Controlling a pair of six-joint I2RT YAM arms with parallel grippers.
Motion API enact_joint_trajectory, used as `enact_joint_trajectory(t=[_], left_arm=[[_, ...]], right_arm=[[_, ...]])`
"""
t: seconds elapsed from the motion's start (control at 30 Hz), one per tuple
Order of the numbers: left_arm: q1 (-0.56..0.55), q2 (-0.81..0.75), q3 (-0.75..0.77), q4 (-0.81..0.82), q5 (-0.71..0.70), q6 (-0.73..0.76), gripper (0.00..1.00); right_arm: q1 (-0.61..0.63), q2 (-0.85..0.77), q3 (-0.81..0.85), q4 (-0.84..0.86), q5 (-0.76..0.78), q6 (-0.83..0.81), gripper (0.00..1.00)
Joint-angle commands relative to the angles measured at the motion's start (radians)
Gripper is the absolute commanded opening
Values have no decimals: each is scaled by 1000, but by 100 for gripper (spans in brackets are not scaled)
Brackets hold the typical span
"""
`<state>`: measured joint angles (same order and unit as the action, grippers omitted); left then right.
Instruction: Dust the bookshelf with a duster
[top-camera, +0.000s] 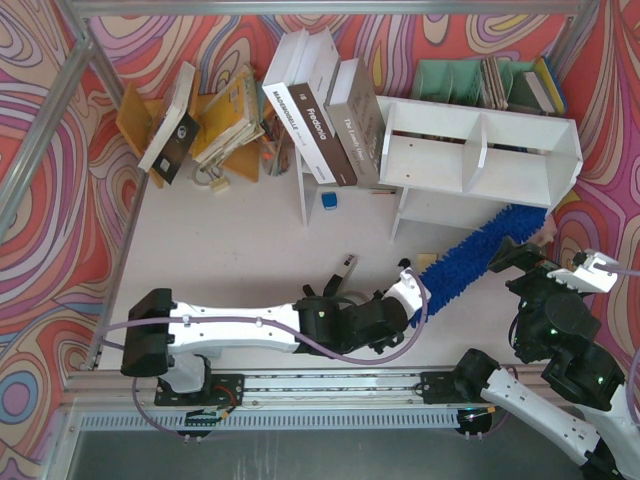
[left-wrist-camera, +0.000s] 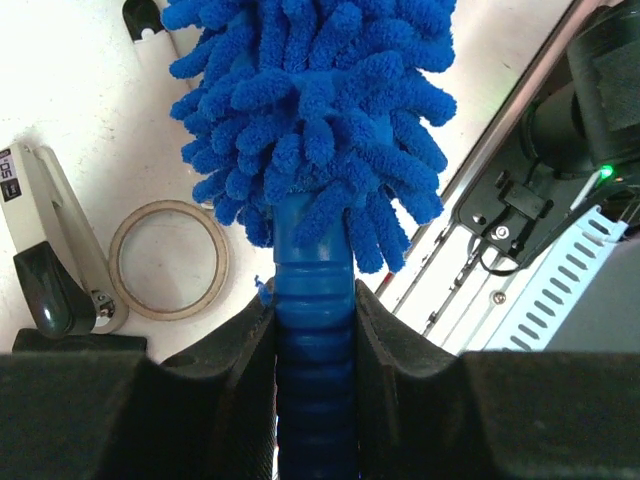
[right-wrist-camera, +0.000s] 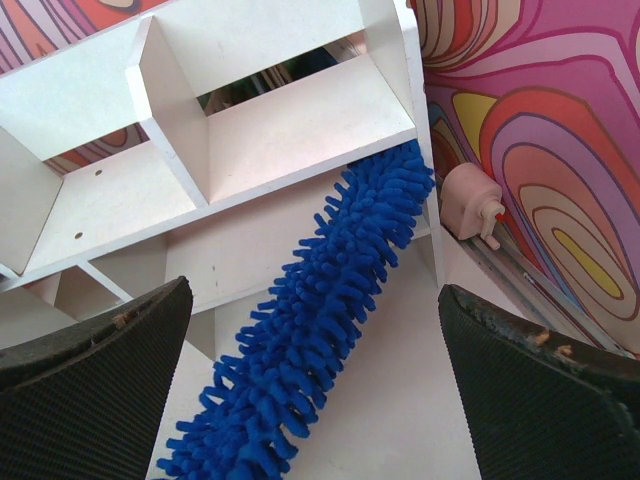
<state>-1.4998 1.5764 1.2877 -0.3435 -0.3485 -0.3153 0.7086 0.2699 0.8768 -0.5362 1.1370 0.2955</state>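
At the far-left corner of the white table (top-camera: 250, 250) an orange-brown wooden book stand (top-camera: 135, 120) held leaning books, a white-covered one (top-camera: 172, 112) foremost. Right of it a row of thick books (top-camera: 320, 115) tilted against each other. One dark brown spine carried a white word that seemed to begin "fre", and the other lettering was too small to read. A small blue cube (top-camera: 329, 200) sat on the table just in front of them.

Near the middle of the near edge the left gripper (left-wrist-camera: 315, 320) was pinched tight on the ribbed blue handle of the long, shaggy bright-blue microfibre duster (top-camera: 480, 262). A beige tape ring (left-wrist-camera: 168, 260) and a grey-and-black stapler-like tool (left-wrist-camera: 50, 265) lay beside it; the tool's label was cut off and unreadable.

The duster ran diagonally toward the far right, its tip against the lower front edge of the white wooden two-compartment bookshelf (top-camera: 480, 150), below the right compartment. Behind the bookshelf, at the far-right corner, stood a green slotted file rack (top-camera: 450, 80) with books in it.

The right gripper (right-wrist-camera: 315, 380) hung over the duster's head, its black ribbed pads (right-wrist-camera: 90, 390) spread wide and touching nothing. A small pink dispenser-like object (right-wrist-camera: 470, 200) sat at the right edge.
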Motion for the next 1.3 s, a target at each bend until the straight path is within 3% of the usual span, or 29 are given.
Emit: enact_joint_trajectory(t=[0.0,0.2,0.4,0.73,1.07,1.27], left_arm=[[4,56,44,8,-24,-7,0],[10,51,-9,16,-102,-78,0],[7,4,-37,-62,-304,-187,0],[7,-10,-21,-337,-400,-435,0],[6,133,135,-296,-349,-346,0],[6,197,225,-355,-418,-377,0]], right_arm=[[8,1,-5,7,20,0,99],[8,-7,-7,3,18,4,99],[8,5,-7,7,14,1,99],[8,6,-9,14,15,-1,99],[8,3,-10,13,17,-2,99],[8,-1,-11,13,15,-3,99]])
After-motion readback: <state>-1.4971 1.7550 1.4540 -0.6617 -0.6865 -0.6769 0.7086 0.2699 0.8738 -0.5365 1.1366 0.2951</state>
